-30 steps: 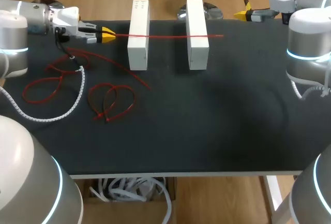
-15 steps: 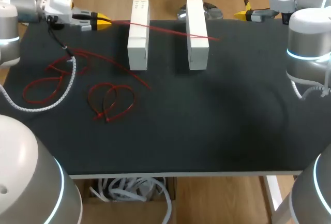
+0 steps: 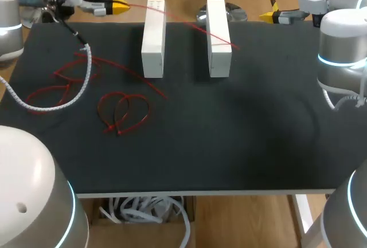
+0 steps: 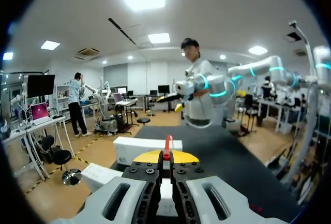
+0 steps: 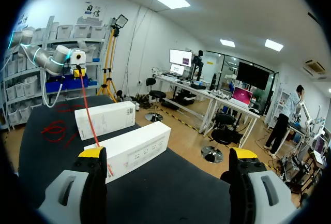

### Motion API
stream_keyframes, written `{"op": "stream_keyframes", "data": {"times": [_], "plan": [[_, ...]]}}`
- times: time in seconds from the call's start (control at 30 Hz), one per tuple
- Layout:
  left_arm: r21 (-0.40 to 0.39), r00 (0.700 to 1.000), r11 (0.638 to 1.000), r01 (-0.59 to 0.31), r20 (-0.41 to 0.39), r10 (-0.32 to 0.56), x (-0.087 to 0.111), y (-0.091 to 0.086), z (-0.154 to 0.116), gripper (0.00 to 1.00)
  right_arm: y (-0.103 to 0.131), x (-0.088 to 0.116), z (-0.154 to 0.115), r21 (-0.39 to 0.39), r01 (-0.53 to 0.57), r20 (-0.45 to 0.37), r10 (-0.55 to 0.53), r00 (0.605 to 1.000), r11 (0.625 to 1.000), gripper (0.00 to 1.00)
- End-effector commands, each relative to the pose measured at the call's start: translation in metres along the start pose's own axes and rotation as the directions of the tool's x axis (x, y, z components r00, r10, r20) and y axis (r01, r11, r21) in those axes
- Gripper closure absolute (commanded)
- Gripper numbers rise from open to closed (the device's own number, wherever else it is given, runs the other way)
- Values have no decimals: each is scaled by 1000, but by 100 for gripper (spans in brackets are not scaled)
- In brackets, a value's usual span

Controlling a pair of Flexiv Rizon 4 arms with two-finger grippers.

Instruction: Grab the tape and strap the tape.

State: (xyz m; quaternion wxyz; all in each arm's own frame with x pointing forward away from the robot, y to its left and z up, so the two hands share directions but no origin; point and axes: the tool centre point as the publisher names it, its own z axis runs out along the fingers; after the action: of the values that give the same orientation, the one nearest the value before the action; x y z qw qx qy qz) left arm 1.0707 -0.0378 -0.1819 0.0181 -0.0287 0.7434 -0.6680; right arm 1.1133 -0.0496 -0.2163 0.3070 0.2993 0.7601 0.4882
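**Left gripper lifts the tape's end off the blocks**

Dark table (image 3: 229,133), counted from the biggest down: two white blocks (image 3: 153,39) standing side by side at the far half, one white coiled cable (image 3: 87,79) trailing from the left side across the mat, and two grippers. The left gripper (image 3: 117,4) is at the far left corner. The right gripper (image 3: 269,14) is beyond the far right edge. One red tape (image 3: 195,27) is held, and a tangle of red loops (image 3: 123,113) lies on the mat left of the blocks; I cannot count them surely.

A second ago the left gripper hung lower, over the mat, and the tape lay level across both blocks. Since then it has gone up and back past the far edge. The tape now slants, its held end raised. The right gripper, the blocks and the loops have not moved.

The tape is a thin, straight red strip. It runs from the left gripper's tips over the far end of the left block, and its free end sticks out just past the right block (image 3: 218,36). In the left wrist view the yellow tips (image 4: 166,157) are pressed together on it (image 4: 167,144). In the right wrist view the right gripper's fingers (image 5: 168,154) stand wide apart, holding nothing. The tape (image 5: 89,113) stretches ahead of them towards the left gripper (image 5: 77,71).
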Motion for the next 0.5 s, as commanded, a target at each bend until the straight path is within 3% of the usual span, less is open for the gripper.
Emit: {"op": "stream_keyframes", "data": {"times": [0.03, 0.5], "plan": [[6, 998, 1000, 31, 47, -31, 10, -20, 12, 100, 0, 0, 0, 0, 0, 0, 0, 1000, 1000, 0], [195, 998, 980, 46, 32, -54, 14, -63, 42, 100, 0, 0, 0, 0, 0, 0, 0, 1000, 1000, 0]]}}
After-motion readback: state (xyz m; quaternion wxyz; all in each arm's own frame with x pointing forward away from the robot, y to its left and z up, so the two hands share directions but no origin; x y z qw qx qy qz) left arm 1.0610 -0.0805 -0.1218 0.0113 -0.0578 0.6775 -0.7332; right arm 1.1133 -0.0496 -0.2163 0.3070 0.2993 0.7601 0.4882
